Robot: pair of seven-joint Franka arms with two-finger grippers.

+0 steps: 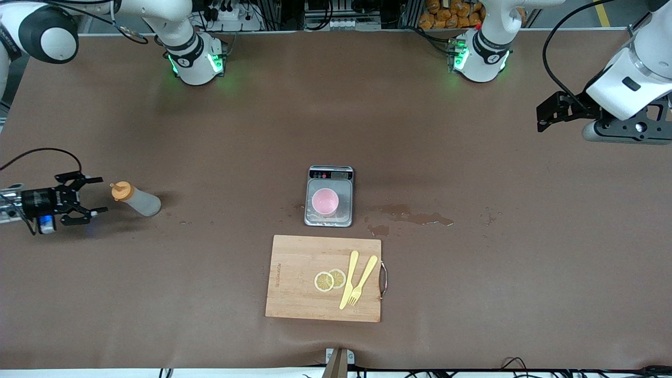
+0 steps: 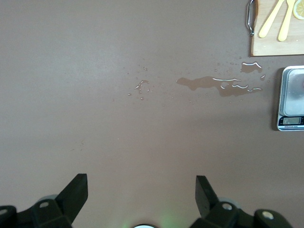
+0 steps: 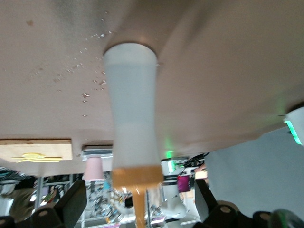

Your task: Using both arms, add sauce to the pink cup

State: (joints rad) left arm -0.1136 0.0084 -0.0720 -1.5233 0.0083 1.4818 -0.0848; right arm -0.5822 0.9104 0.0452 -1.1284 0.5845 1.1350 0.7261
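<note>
On your front view the sauce bottle (image 1: 137,199) stands on the brown surface (image 1: 220,131) toward the right arm's end, its orange cap (image 1: 121,190) toward the right pincer (image 1: 100,195). That pincer sits just beside the cap with its fingers spread and nothing between them; whether a fingertip touches the cap is hard to judge from above. The right wrist view gives you what the front camera cannot: the bottle (image 3: 131,114) lined up between the two dark fingers (image 3: 71,202), nozzle pointing toward the camera, with the pink cup (image 3: 93,168) small in the distance.

The pink cup (image 1: 325,201) stands on the scale (image 1: 329,173) at the middle of the surface, well apart from the bottle. Nearer the front camera lies a cutting board (image 1: 294,262) carrying two lemon slices (image 1: 324,281), a yellow knife (image 1: 349,278) and a fork (image 1: 362,281).

The left pincer (image 1: 546,118) waits over the left arm's end, open and empty. Its wrist view shows its fingers (image 2: 73,192) wide apart, and a wet spill (image 2: 218,84) beside the scale (image 2: 290,97).
</note>
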